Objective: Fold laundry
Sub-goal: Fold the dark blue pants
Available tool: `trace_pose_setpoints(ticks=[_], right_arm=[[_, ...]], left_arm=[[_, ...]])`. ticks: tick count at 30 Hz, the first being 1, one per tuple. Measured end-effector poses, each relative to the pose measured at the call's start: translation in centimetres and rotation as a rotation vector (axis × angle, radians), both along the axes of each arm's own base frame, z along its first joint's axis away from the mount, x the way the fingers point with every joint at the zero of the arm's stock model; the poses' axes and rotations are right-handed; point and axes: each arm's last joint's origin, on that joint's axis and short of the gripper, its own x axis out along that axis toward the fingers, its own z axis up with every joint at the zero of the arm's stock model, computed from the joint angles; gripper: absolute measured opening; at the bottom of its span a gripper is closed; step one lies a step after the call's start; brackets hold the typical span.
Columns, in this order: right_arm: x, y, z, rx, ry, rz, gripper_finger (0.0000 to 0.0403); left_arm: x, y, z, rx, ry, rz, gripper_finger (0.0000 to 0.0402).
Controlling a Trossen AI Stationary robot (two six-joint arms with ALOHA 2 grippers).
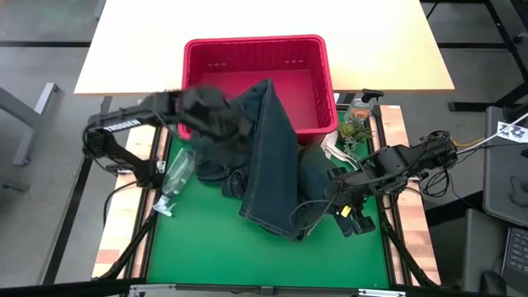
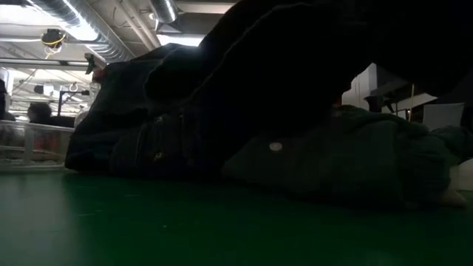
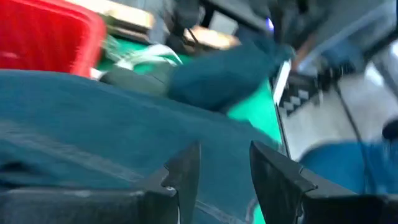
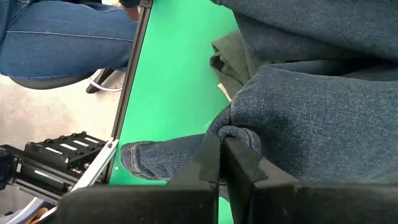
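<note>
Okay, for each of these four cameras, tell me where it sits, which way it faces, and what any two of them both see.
High view: overhead, looking straight down on the jeans, red basket and both arms.
Low view: at mat height, looking level across; jeans fill it, no arm distinguishable.
Left wrist view: on the left arm, past the parted fingers of the left gripper over denim.
Right wrist view: on the right arm; right gripper shut on a denim fold.
Shared: all four show the jeans; both wrist views show the green mat.

This is a robotics lab or workshop. A green-topped bench (image 1: 247,256) sits in a metal frame on a grey floor, a pale table (image 1: 396,41) just behind it. Above the bench run exposed ducts (image 2: 159,11) and strip lights (image 2: 74,29).
</note>
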Motion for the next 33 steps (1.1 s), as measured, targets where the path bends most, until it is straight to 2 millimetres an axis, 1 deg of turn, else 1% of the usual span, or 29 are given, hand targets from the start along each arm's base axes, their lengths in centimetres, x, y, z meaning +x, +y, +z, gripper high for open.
trace_pose_setpoints(ticks=[6, 11, 16, 21, 26, 30, 33], right_arm=[[0.0, 0.0, 0.0, 0.003, 0.000, -0.009, 0.0010], [0.0, 0.0, 0.0, 0.004, -0.002, -0.010, 0.0010], [0.1, 0.0, 0.0, 0.005, -0.002, -0.012, 0.0010], [0.1, 0.0, 0.0, 0.005, -0.002, -0.012, 0.0010], [0.1, 0.0, 0.0, 0.005, -0.002, -0.012, 0.0010], [0.1, 0.0, 0.0, 0.005, -0.002, -0.011, 0.0010], [0.1, 0.0, 0.0, 0.005, -0.002, -0.011, 0.0010]], left_arm=[[2.9, -4.9, -2.2, 0.074, 0.061, -0.172, 0.0133], [4.8, -8.9, -4.6, 0.148, 0.131, -0.253, 0.0133], [6.4, -13.1, -7.6, 0.221, 0.213, -0.310, 0.0133], [7.7, -16.6, -10.9, 0.301, 0.295, -0.347, 0.0133], [8.6, -19.1, -14.1, 0.414, 0.359, -0.330, 0.0133], [9.3, -20.1, -16.0, 0.509, 0.375, -0.280, 0.0133], [9.8, -20.4, -16.9, 0.585, 0.372, -0.218, 0.0133]])
